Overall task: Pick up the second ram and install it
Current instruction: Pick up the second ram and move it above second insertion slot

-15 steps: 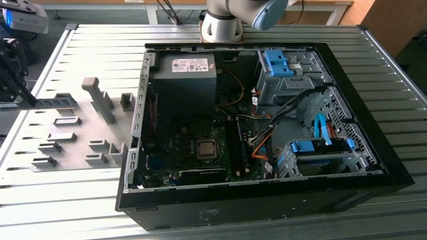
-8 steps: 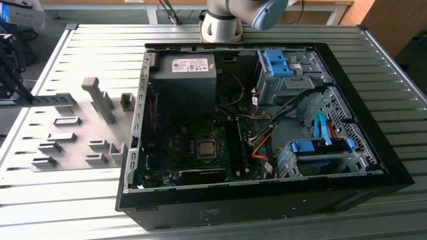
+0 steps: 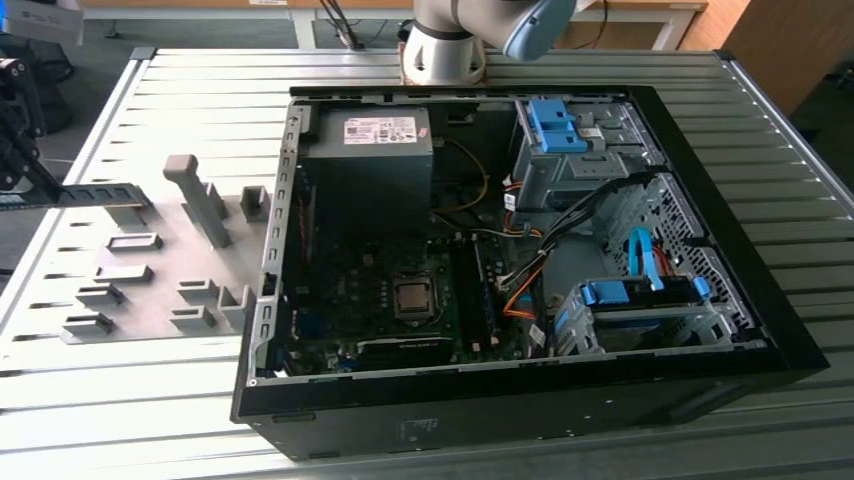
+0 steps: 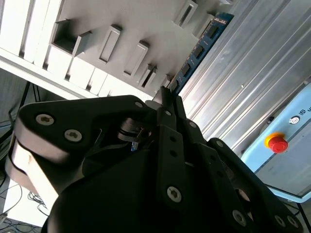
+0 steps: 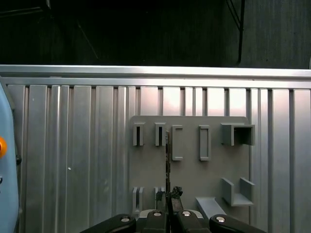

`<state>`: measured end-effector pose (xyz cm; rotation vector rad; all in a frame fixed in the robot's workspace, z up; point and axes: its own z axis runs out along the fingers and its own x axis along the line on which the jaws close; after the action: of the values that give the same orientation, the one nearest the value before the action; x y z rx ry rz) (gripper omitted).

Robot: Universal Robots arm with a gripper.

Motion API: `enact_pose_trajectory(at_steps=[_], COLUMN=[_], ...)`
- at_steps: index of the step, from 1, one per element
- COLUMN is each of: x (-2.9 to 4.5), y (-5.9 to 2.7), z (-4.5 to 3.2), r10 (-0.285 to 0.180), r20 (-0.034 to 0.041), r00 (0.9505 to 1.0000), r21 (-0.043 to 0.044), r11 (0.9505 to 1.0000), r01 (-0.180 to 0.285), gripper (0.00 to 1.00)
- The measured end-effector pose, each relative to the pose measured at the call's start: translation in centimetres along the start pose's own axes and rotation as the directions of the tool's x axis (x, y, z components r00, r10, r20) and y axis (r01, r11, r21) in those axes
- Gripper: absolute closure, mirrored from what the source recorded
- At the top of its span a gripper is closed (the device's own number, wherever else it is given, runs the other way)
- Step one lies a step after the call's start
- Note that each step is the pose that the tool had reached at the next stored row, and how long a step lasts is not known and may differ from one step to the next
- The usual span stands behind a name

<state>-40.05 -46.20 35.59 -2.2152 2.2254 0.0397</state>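
Blue, narrow second ram, black chips, end in pincer

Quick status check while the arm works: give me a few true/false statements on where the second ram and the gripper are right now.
1. The gripper is shut on the second ram. True.
2. The computer case lies open with its motherboard exposed. True.
3. The second ram is seated in a slot on the motherboard. False: it is in the gripper, by the grey holder board, outside the case.
4. The gripper is reaching into the computer case. False: it is at the exterior view's left, beyond the case wall.
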Motion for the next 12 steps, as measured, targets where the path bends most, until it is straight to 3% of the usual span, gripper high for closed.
enact_pose_trajectory(at_steps=[12], x=[-0.03], y=[0.02], z=[-1.18], r10=[0.0], r20=[-0.0001], r00=[1.0], r21=[-0.0002], r11=[1.0], r01=[0.0], gripper=[0.86])
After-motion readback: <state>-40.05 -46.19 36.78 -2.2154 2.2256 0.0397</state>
